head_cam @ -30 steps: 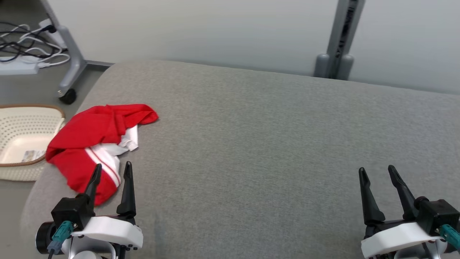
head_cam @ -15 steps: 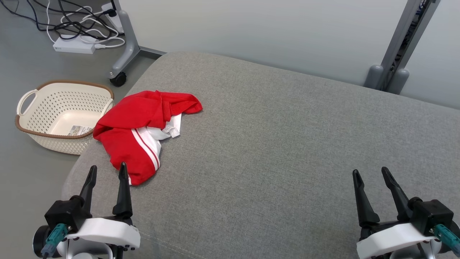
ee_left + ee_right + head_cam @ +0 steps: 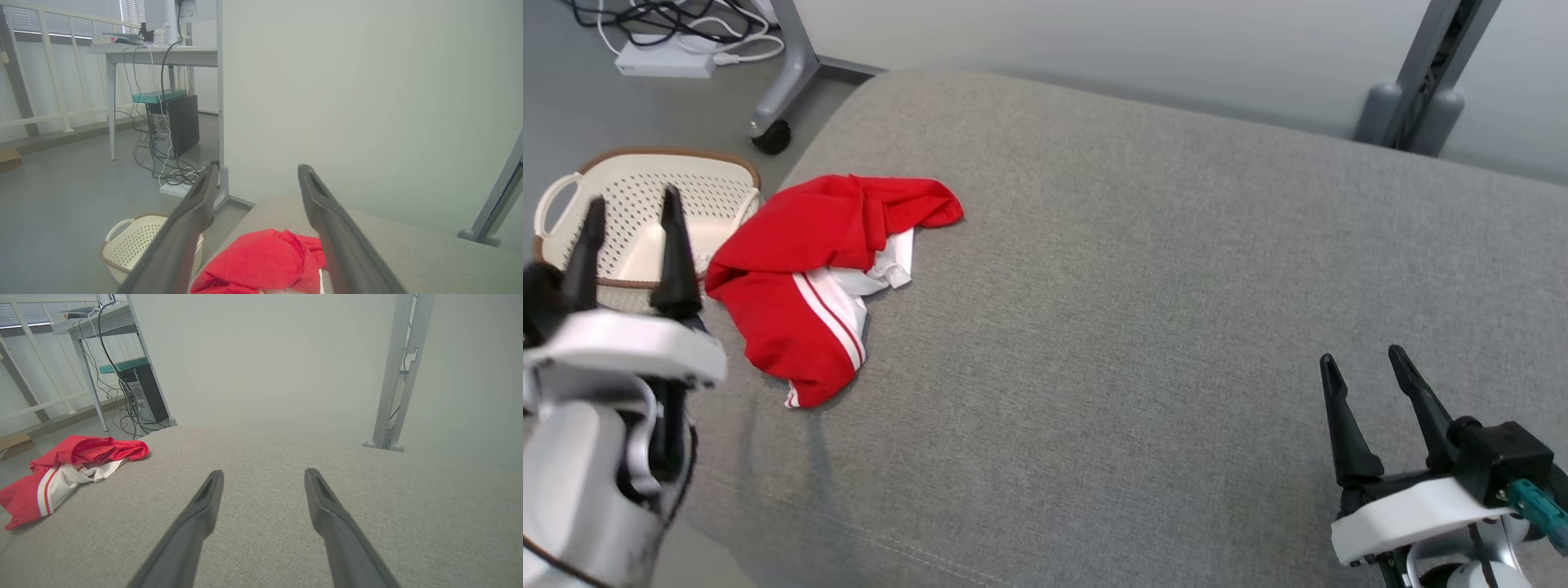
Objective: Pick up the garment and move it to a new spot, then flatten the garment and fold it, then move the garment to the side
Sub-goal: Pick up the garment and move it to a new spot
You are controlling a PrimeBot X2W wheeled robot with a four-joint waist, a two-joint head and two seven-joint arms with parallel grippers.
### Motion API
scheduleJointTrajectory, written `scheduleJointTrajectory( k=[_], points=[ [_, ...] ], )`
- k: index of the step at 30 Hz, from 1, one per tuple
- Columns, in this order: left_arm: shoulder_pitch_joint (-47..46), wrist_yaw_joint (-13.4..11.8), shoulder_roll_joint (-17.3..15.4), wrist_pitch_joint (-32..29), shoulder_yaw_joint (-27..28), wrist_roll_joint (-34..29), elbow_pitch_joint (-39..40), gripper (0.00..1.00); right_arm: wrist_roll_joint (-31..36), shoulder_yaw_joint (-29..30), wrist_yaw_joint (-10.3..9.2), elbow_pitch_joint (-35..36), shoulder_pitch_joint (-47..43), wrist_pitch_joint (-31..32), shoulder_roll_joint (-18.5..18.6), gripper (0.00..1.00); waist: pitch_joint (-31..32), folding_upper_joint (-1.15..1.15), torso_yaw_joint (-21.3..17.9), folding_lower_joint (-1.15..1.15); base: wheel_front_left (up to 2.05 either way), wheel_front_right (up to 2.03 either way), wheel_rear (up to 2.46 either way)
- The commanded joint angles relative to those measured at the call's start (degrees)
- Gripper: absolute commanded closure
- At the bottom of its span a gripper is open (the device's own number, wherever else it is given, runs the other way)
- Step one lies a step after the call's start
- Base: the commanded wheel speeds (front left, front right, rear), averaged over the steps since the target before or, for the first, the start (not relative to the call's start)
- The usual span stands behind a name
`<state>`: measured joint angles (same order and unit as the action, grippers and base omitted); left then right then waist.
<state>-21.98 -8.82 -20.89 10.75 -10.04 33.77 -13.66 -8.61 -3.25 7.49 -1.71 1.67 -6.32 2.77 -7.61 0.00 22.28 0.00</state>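
A crumpled red garment with white stripes and a white inner part lies near the left edge of the grey cushioned surface. It also shows as a red heap between the fingers in the left wrist view, and at the left in the right wrist view. My left gripper is raised at the far left, open and empty, to the left of the garment and in front of the basket. My right gripper stands open and empty at the lower right, far from the garment.
A cream perforated basket with a brown rim sits on the floor just left of the cushion. Behind it are a wheeled stand leg and a power strip with cables. A grey post rises at the back right.
The camera view has shifted, so the whole scene moved. My left gripper has risen and moved left, now large and in front of the basket. The garment keeps its place on the cushion; the right gripper has shifted a little.
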Motion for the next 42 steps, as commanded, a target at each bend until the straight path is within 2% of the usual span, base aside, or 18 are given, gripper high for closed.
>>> scheduleJointTrajectory(
  k=[1,5,15,25,26,27,31,34,35,42],
  points=[
    [-1.71,0.66,-0.26,-0.56,0.29,0.73,-1.42,0.00,0.52,0.13,0.02,0.45,0.68,0.33,0.31,0.00,-1.62,0.00,-1.00,0.00,0.00,0.00,0.00],
    [-9.08,4.11,-1.16,-5.52,0.49,3.98,-11.57,0.00,1.24,-0.06,0.02,1.68,1.83,1.20,0.59,0.00,-4.51,0.00,-2.52,0.00,0.00,0.00,0.00],
    [-19.81,12.48,1.76,-16.98,-0.47,11.08,-38.22,0.00,1.89,-0.18,0.02,4.08,3.67,2.88,1.96,0.00,-10.58,0.00,-5.27,0.00,0.00,0.00,0.00],
    [-23.27,15.54,5.03,-23.12,-1.75,14.15,-51.76,0.00,1.52,-1.16,0.02,4.82,5.10,3.68,2.56,0.00,-13.22,0.00,-6.21,0.00,0.00,0.00,0.00],
    [-23.43,15.77,5.10,-22.59,-1.64,14.42,-52.30,0.68,1.43,-1.18,0.02,4.74,5.19,3.65,2.55,0.00,-13.25,0.00,-6.28,0.00,0.00,0.00,0.00],
    [-23.69,15.77,4.94,-21.67,-1.67,14.20,-52.84,1.00,1.36,-1.18,0.02,4.60,5.30,3.57,2.54,0.00,-13.21,0.00,-6.33,0.00,0.00,0.00,0.00],
    [-24.97,16.08,4.04,-17.69,-2.48,13.20,-53.61,1.00,0.96,-1.00,0.02,3.87,5.34,3.09,2.34,0.00,-12.37,0.00,-6.29,0.00,0.00,0.00,0.00],
    [-25.55,16.26,3.31,-13.35,-3.10,12.30,-53.14,1.00,0.69,-0.90,0.02,3.40,4.82,2.53,2.13,0.00,-11.18,0.00,-6.17,0.00,0.00,0.00,0.00],
    [-26.19,16.26,2.62,-10.15,-3.52,11.59,-52.52,1.00,0.38,-0.95,0.02,2.90,4.41,2.17,1.95,0.00,-10.22,0.00,-6.11,0.00,0.00,0.00,0.00],
    [-26.93,16.20,1.00,-0.52,-4.90,9.14,-49.96,1.00,-0.52,-1.29,0.02,1.08,3.75,0.75,1.18,0.00,-6.79,0.00,-6.39,0.00,0.00,0.00,0.00]
  ],
)
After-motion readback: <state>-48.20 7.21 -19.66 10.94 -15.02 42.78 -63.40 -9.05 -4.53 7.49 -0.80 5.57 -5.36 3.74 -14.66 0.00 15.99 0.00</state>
